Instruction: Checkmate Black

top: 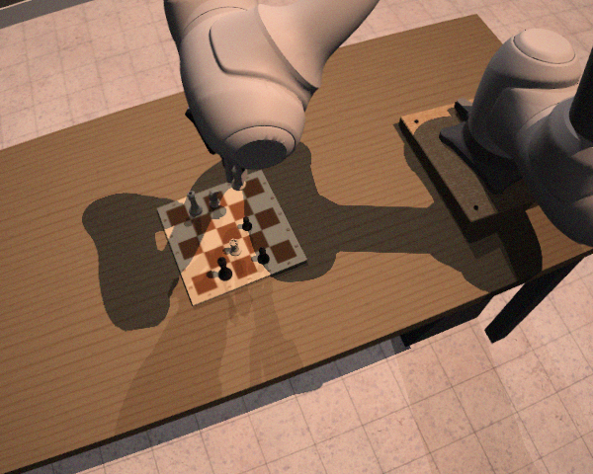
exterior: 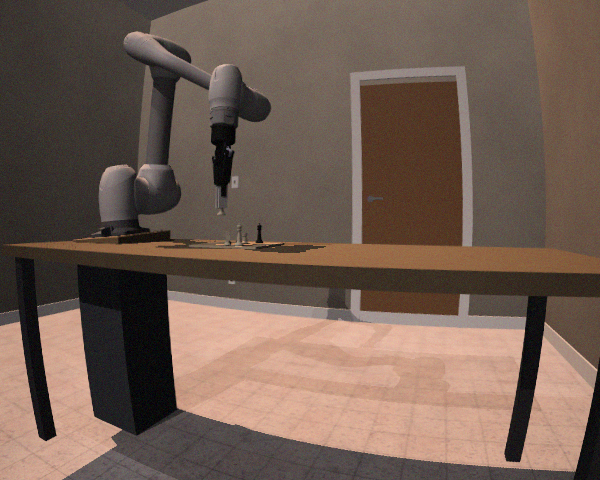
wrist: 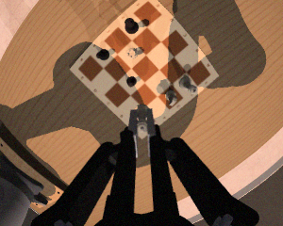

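A small chessboard (top: pixel 283 251) (wrist: pixel 91 70) (exterior: pixel 269 244) lies on the wooden table (top: pixel 82 331). My gripper (top: pixel 235 181) (exterior: pixel 220 202) (wrist: pixel 141 118) hangs above the board's far edge. It is shut on a small white piece (exterior: pixel 220 210) (wrist: pixel 141 127) and holds it clear of the board. Two white pieces (top: pixel 194 203) (top: pixel 213 198) stand at the board's far left corner. Another white piece (top: pixel 232 247) (wrist: pixel 137 51) stands near the middle. Black pieces (top: pixel 246 223) (top: pixel 262 256) (top: pixel 224 269) stand on the near half. The held piece shows in the top view.
The arm's base (top: pixel 521 102) stands on a mounting plate (top: pixel 440 153) at the table's right end. The arm's wrist (top: pixel 245 76) hangs over the board's far side. The table's front edge (top: pixel 287 374) runs close below the board.
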Controlling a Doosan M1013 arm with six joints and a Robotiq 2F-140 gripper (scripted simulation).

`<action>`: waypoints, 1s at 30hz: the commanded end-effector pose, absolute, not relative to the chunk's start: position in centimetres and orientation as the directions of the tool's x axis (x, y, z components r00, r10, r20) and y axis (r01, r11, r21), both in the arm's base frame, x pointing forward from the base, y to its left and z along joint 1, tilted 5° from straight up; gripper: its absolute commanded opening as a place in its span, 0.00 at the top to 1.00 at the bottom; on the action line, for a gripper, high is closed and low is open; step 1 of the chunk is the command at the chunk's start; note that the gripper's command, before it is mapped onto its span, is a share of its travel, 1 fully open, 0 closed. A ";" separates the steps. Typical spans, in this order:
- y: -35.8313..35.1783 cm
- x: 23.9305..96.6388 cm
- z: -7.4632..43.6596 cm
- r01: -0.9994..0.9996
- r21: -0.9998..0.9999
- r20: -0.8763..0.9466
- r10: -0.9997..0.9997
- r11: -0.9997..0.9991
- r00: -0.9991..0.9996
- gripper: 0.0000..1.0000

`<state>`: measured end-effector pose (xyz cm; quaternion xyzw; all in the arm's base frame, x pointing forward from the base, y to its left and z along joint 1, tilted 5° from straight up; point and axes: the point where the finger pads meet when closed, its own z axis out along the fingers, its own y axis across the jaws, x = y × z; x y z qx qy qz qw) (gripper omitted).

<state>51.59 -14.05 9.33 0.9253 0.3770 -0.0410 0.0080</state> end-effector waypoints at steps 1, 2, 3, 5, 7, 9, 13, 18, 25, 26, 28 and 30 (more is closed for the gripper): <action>-14.0 51.7 10.5 0.698 -0.017 -0.082 0.697 -0.716 0.712 1.00; -14.0 51.7 10.5 0.698 -0.017 -0.082 0.697 -0.716 0.712 1.00; -14.0 51.7 10.6 0.698 -0.017 -0.082 0.697 -0.716 0.712 1.00; -14.0 51.7 10.6 0.698 -0.017 -0.082 0.697 -0.716 0.712 1.00; -14.0 51.7 10.6 0.698 -0.017 -0.082 0.697 -0.716 0.712 1.00; -14.0 51.7 10.6 0.698 -0.017 -0.082 0.697 -0.716 0.712 1.00; -14.0 51.7 10.6 0.704 -0.017 -0.082 0.702 -0.710 0.707 1.00; -13.2 53.0 10.5 0.838 -0.034 -0.076 0.838 -0.544 0.541 1.00; -10.2 57.5 10.1 0.983 -0.059 -0.066 0.983 -0.172 0.168 1.00; -9.7 58.1 10.0 0.991 -0.061 -0.065 0.991 -0.120 0.116 1.00; -9.7 58.1 10.0 0.991 -0.061 -0.065 0.991 -0.120 0.116 1.00; -8.8 59.1 9.9 0.995 -0.070 -0.056 0.995 0.073 -0.077 1.00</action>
